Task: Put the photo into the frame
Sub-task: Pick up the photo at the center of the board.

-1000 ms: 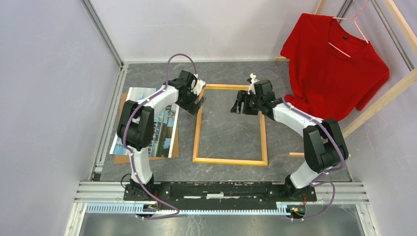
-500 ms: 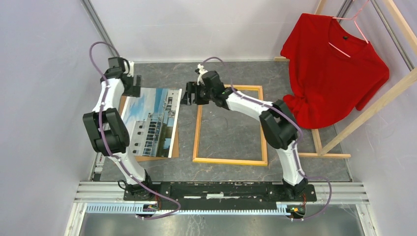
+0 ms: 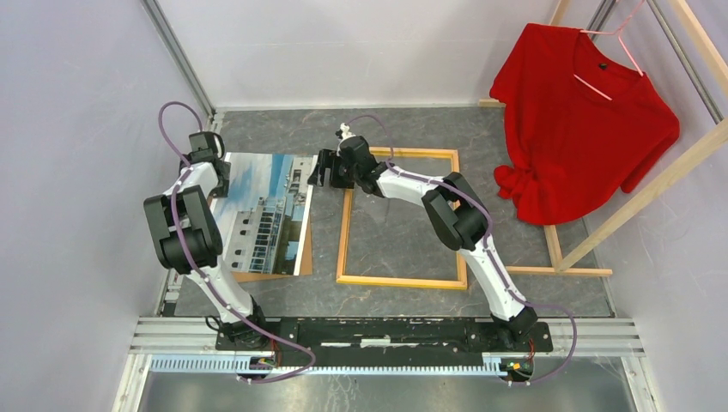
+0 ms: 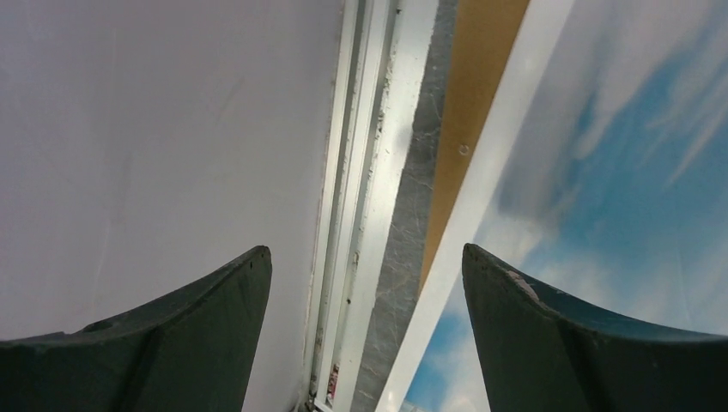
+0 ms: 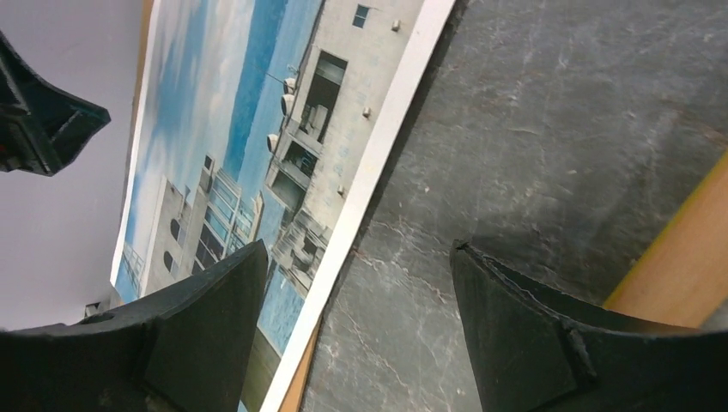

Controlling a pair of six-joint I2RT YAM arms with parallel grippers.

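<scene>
Legible text, labels, brands, numbers, signs: none. The photo (image 3: 262, 215) carries a printed image only, with no readable lettering.

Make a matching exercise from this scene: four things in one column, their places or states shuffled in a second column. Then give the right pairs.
Things:
1. photo
2. frame
3. red shirt
4. brown board

Places or states:
A. hanging at the far right
B. lying flat, its opening unfilled
C. under the photo, edges poking out
D. face up, left of the frame

Pairs: 1-D, 2-B, 3-A, 4-C
</scene>
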